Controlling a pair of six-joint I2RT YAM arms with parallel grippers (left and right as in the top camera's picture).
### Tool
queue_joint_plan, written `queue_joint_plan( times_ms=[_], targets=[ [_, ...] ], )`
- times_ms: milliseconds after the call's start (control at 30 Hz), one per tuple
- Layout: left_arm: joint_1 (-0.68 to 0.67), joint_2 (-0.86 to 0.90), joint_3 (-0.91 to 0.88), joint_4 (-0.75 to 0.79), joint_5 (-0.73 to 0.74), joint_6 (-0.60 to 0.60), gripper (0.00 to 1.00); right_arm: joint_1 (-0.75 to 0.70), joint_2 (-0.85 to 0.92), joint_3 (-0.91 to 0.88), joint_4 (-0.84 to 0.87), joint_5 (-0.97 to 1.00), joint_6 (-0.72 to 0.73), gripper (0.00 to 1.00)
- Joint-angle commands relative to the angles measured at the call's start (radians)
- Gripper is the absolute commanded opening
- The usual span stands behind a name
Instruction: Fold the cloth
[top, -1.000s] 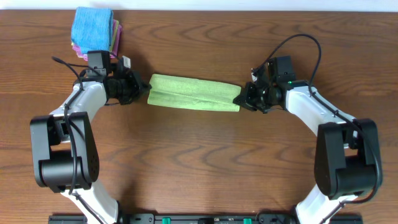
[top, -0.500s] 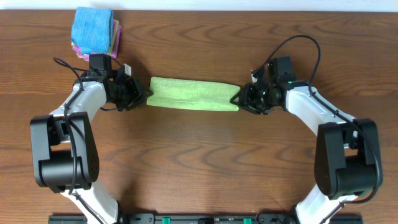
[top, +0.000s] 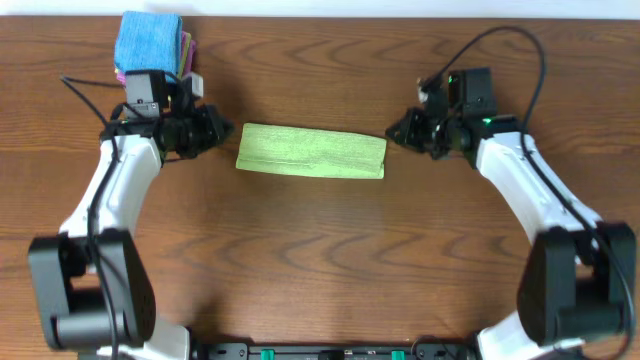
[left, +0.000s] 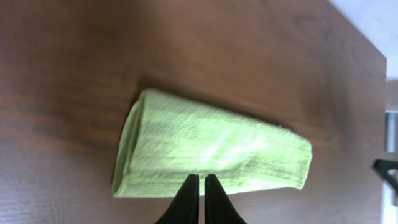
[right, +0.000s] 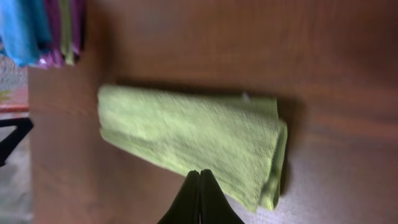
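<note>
The green cloth (top: 310, 152) lies on the wooden table folded into a long narrow strip. My left gripper (top: 222, 135) is shut and empty, just off the cloth's left end. My right gripper (top: 393, 132) is shut and empty, just off its right end. In the left wrist view the shut fingers (left: 200, 178) hang above the cloth (left: 211, 146). In the right wrist view the shut fingers (right: 199, 174) hang above the cloth (right: 186, 134), whose folded edge shows on the right.
A stack of folded cloths (top: 152, 45), blue on top with pink and purple below, sits at the back left of the table. It also shows in the right wrist view (right: 37, 28). The table's far edge is close behind it.
Both grippers have come off the cloth's ends and drawn back outward and upward. The cloth has settled flat into a neater strip.
</note>
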Motion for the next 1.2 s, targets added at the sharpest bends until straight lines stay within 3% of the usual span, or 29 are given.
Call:
queue_joint_plan(
  times_ms=[0,100,267,467,733,1167],
  targets=[
    [-0.053,-0.01,0.016,-0.001,-0.185,0.063,0.06,0.054,-0.025,0.017,-0.008,0.163,-0.04,0.02],
    [-0.141,0.027,0.016,0.008,-0.402,0.112,0.06,0.122,0.008,0.017,-0.036,0.324,-0.04,0.02],
    [-0.25,0.121,0.016,0.079,-0.604,0.111,0.06,0.169,0.1,0.017,-0.027,0.421,-0.039,0.01],
    [-0.292,0.206,0.016,0.179,-0.607,0.103,0.06,0.172,0.17,0.017,-0.026,0.418,-0.039,0.01],
    [-0.294,0.305,0.016,0.195,-0.59,0.102,0.06,0.185,0.253,0.017,-0.005,0.417,-0.039,0.02],
    [-0.294,0.337,0.016,-0.06,-0.545,-0.02,0.06,0.189,0.296,0.017,0.052,0.422,-0.04,0.02]
  ],
)
